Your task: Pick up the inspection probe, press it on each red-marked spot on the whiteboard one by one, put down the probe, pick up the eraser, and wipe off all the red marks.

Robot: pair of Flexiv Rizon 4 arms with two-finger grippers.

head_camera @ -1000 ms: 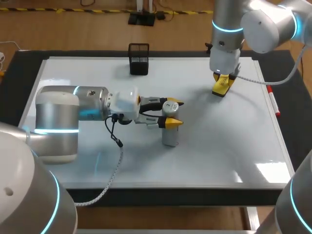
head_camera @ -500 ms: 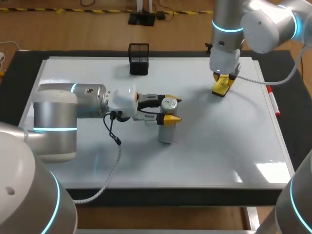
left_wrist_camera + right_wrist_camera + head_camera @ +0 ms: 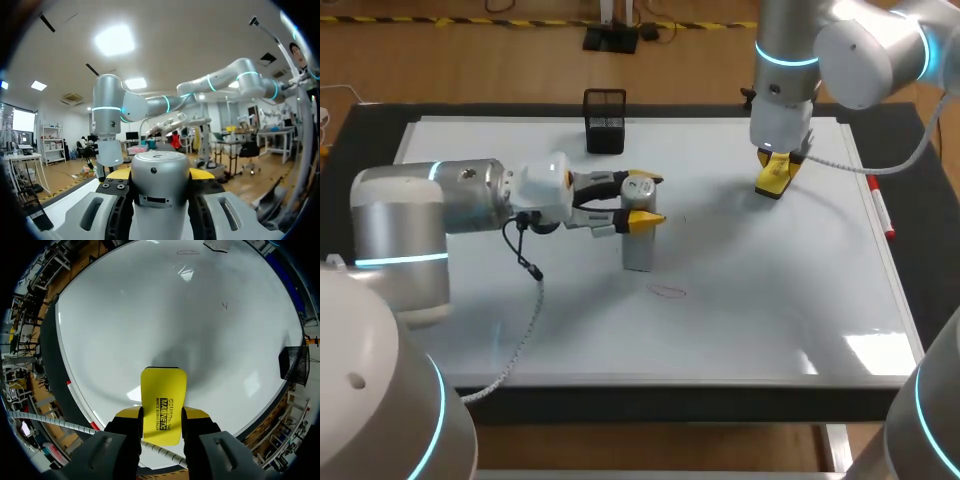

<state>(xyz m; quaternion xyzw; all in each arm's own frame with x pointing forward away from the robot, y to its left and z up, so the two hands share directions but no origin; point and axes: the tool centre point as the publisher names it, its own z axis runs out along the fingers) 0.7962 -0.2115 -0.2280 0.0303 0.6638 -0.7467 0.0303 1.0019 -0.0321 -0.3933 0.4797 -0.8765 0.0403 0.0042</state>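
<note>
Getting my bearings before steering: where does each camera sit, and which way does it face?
Head view: above and behind, looking down on the whiteboard; both arms show, left tool holding the probe, right tool holding the eraser.
Left wrist view: looks level along the left tool; the probe fills the middle, the right arm beyond.
Right wrist view: looks down on the whiteboard past the eraser in its tool.
Shared: head and right wrist views both show the red mark and basket.
</note>
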